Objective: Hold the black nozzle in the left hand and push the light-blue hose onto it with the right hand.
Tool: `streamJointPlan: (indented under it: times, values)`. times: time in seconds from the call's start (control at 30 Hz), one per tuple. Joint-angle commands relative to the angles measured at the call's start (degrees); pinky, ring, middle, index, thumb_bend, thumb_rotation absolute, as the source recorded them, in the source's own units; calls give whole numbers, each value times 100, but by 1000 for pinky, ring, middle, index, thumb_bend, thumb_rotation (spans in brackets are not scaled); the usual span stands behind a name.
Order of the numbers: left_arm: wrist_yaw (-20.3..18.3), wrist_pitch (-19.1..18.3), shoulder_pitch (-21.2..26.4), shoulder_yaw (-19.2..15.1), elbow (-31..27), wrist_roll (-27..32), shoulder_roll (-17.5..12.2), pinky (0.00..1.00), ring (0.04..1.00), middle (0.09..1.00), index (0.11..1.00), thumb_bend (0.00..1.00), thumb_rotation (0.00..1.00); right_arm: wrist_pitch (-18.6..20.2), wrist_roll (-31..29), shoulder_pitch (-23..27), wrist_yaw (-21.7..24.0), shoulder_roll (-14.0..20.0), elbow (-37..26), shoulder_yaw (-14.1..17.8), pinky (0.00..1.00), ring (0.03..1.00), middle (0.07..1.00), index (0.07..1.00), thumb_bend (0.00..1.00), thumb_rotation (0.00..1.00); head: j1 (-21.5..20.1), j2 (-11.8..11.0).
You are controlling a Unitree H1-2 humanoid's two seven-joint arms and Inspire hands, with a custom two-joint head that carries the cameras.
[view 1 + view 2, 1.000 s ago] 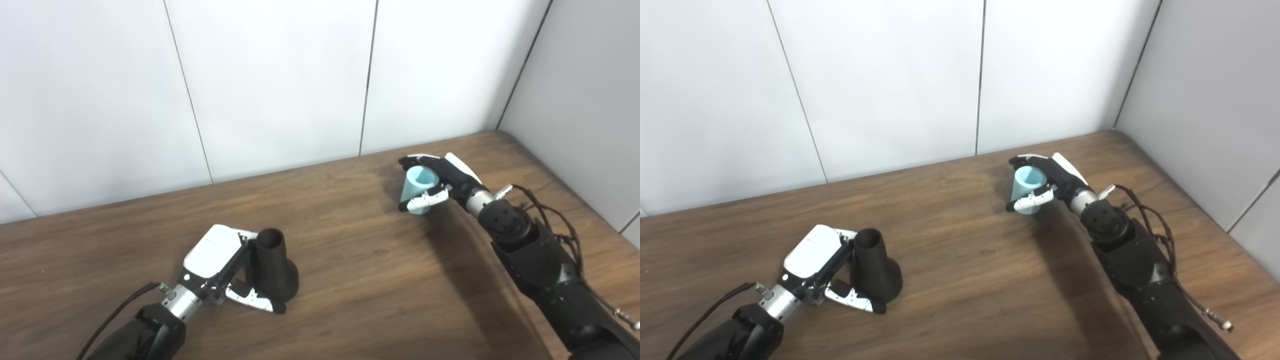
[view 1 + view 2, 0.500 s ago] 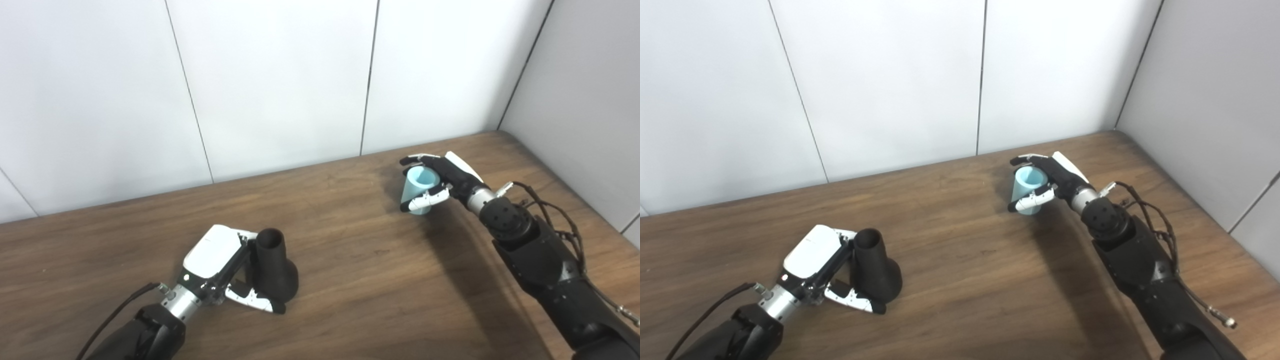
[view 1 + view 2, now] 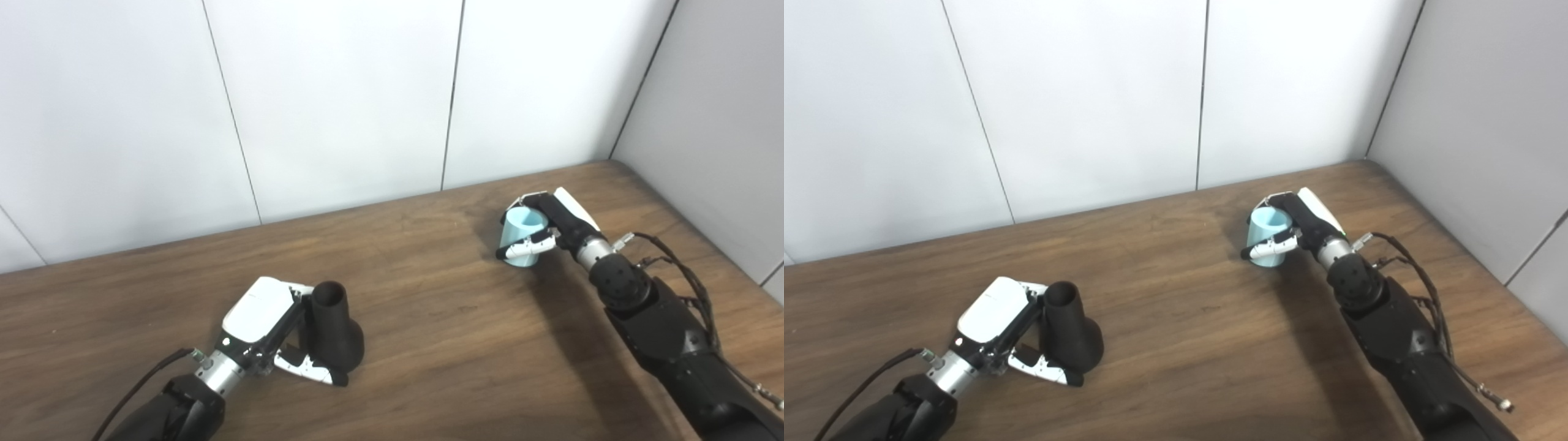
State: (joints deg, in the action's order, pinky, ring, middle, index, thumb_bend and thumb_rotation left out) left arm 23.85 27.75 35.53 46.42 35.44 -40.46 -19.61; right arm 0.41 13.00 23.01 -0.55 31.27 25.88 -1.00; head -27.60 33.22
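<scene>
Black nozzle (image 3: 331,331) stands upright on the wooden surface (image 3: 441,331), near the front left, wide flared base down and narrow open mouth up. Left robot hand (image 3: 269,334) is wrapped around it from the left side: white back plate faces up, dark fingers (image 3: 288,318) press the neck just under the mouth, and a black-tipped white thumb (image 3: 309,370) lies along the front of the base. Base appears to rest on the wood; a sliver of lift cannot be ruled out from either head view. Left forearm enters at the bottom left corner, with a thin cable trailing beside the wrist.

Wood grain runs left to right across the middle of the surface, between the two hands. A broad soft shadow lies under the right forearm.

Farther back and to the right, the right robot hand (image 3: 1295,229) is closed on the light-blue hose (image 3: 1268,229), a short pale tube with its open end tilted up and toward the left. Fingers (image 3: 1274,199) hook over its far rim; a white thumb (image 3: 1268,247) crosses its lower front. Whether its lower end touches the wood cannot be told. Hose and nozzle are well apart.

White wall panels (image 3: 337,104) with dark seams rise behind the surface; a grey panel closes the right corner.
</scene>
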Motion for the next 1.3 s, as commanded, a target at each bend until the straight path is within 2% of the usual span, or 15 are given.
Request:
streamJointPlan:
  times: [0.0,0.2,0.3,0.4,0.43,0.6,0.73,0.83,0.9,1.07,1.17,1.27]
  values:
    - [-422,-86,-771,257,488,-196,-268,323,400,416,517,518,0,-24,154,21,-157,48,17,61,406,452,488,485,521,0,-2,1]
    - [-412,-86,-801,232,403,-204,-290,342,408,426,516,519,0,-49,342,-37,-410,-37,-164,62,409,451,490,487,521,0,28,26]
    - [-374,-85,-815,249,389,-196,-291,322,395,414,516,518,0,-272,321,-38,-507,-78,-128,100,408,448,486,492,521,0,80,27]
    - [-490,-86,-830,209,380,-107,-273,334,402,424,515,519,0,-350,213,-9,-508,-189,-417,163,373,432,475,506,521,0,80,27]
    - [-494,-86,-829,202,385,-122,-264,340,404,426,514,519,0,-278,143,16,-467,-258,-630,202,366,430,473,506,521,0,80,27]
    - [-522,-84,-826,173,354,-216,-221,328,397,416,513,518,0,658,-2,190,-39,-557,-2007,256,333,427,469,504,522,0,364,70]
    - [-519,-86,-809,146,414,-175,-111,316,385,409,518,517,0,1781,-138,510,359,-861,-3089,210,334,434,493,487,522,0,627,91]
    - [-618,-91,-815,47,396,-221,-28,304,372,401,517,515,0,2482,-173,732,639,-1004,-3649,120,330,434,504,481,521,0,823,112]
    - [-688,-125,-821,-21,372,-284,26,309,379,405,519,516,0,2637,-209,867,855,-1139,-3825,129,322,425,505,483,520,0,942,119]
    - [-775,-210,-852,-134,301,-454,135,314,384,410,522,516,0,2651,66,1035,1392,-1415,-4021,234,314,429,506,482,520,0,1303,155]
    - [-824,-224,-855,-192,293,-522,206,301,371,407,521,516,0,2651,289,1179,1844,-1460,-4139,85,321,426,492,485,521,0,1563,199]
    - [-985,-299,-849,-241,250,-529,266,294,372,408,521,516,0,2651,383,1265,2348,-1776,-4160,295,324,427,488,488,521,0,1810,241]
